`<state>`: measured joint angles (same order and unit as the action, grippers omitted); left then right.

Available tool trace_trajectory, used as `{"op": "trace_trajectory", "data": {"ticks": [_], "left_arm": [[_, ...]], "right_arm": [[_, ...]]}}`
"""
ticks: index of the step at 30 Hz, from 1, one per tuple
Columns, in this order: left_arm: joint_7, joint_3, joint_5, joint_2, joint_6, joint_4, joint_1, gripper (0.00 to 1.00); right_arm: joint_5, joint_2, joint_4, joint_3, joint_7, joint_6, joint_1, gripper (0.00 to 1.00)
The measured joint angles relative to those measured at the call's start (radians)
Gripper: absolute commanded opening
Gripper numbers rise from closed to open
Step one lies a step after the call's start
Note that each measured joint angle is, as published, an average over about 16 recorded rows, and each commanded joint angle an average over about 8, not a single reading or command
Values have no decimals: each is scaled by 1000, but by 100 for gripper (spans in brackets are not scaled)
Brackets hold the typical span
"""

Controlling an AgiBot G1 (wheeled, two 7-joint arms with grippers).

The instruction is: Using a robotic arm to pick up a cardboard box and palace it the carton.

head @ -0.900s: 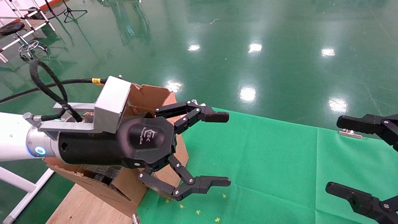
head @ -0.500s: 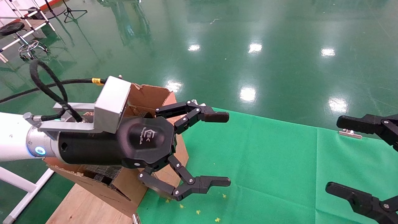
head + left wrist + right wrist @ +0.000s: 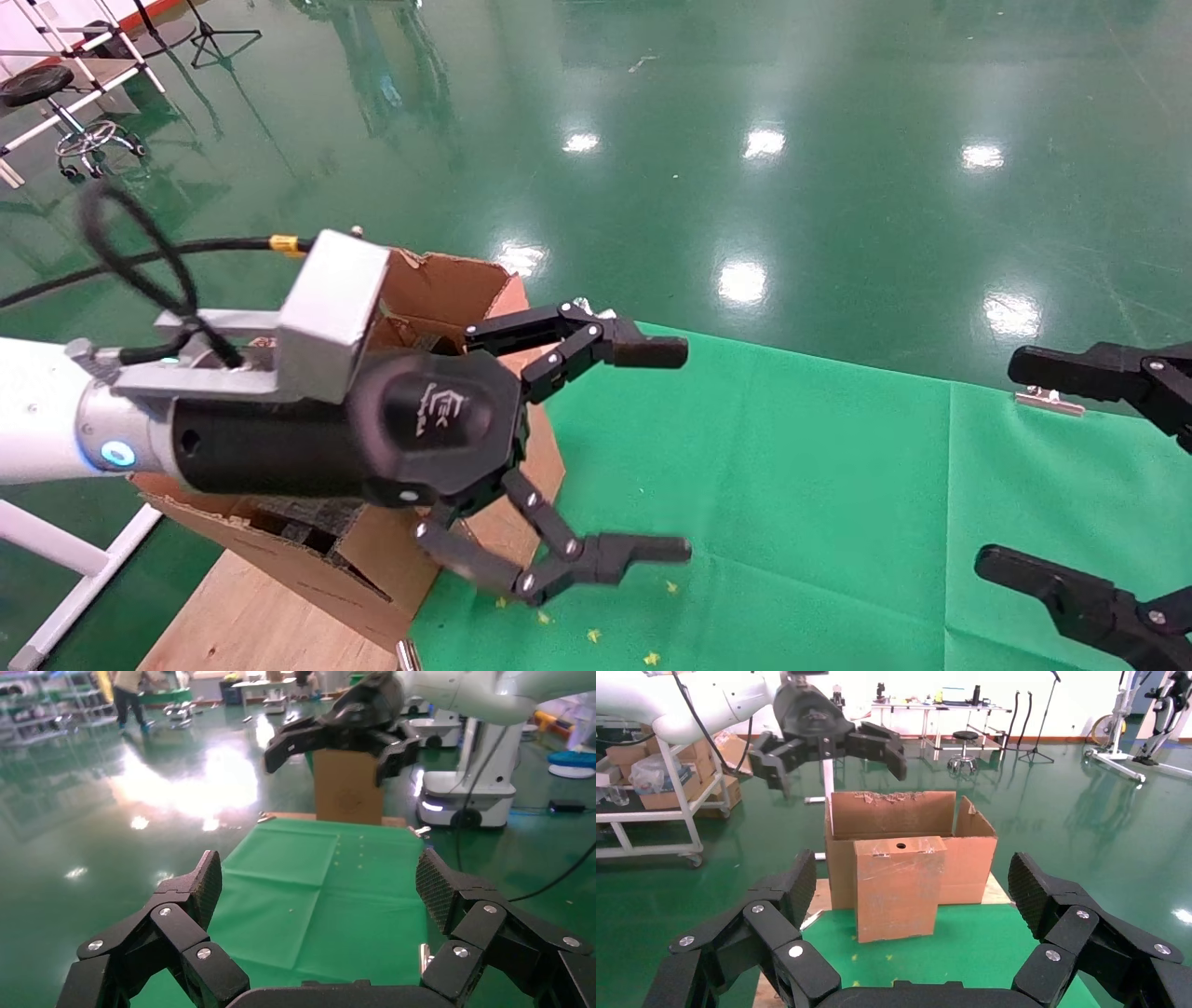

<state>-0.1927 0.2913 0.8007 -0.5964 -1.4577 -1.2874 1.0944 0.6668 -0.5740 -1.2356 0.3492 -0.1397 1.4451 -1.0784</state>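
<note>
**Cardboard box standing free against the carton; both pincers spread wide and empty**

The cardboard box (image 3: 899, 887), reddish-brown and scuffed, stands on end on the green cloth (image 3: 792, 485) that covers the surface. Its narrow face with the small round hole is uppermost. Its back appears to rest against the front wall of the carton (image 3: 912, 850), though contact cannot be confirmed. Nothing grips it. In the head view the left arm hides it almost entirely.

The carton sits at the cloth's edge on a wooden board (image 3: 251, 615), ragged flaps upright and its mouth open upward. Black foam shows low inside it in the head view.

The left pincer (image 3: 666, 447), on the white and silver robotic arm (image 3: 42, 424), hangs above the carton's near corner. Its fingers are fully spread and point across the cloth, holding nothing. In my judgement the wide spread is kept ready to span the box.

The right pincer (image 3: 1043, 466) waits at the far side of the cloth, well apart from the box. It faces box and carton squarely, equally wide and empty.

The pick is judged not yet begun.
</note>
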Motion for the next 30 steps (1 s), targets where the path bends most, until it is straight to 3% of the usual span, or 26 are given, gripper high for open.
{"op": "trace_trajectory", "data": {"ticks": [2, 19, 30], "left_arm": [[-5, 5, 22, 5, 15, -5, 7, 100], [-76, 52, 253, 42, 180, -44, 80, 100], [-322, 115, 500, 76, 299, -64, 179, 100]], "right_arm": [[0, 0, 0, 0, 0, 0, 0, 0], [0, 0, 0, 0, 0, 0, 0, 0], [0, 0, 0, 0, 0, 0, 0, 0]]}}
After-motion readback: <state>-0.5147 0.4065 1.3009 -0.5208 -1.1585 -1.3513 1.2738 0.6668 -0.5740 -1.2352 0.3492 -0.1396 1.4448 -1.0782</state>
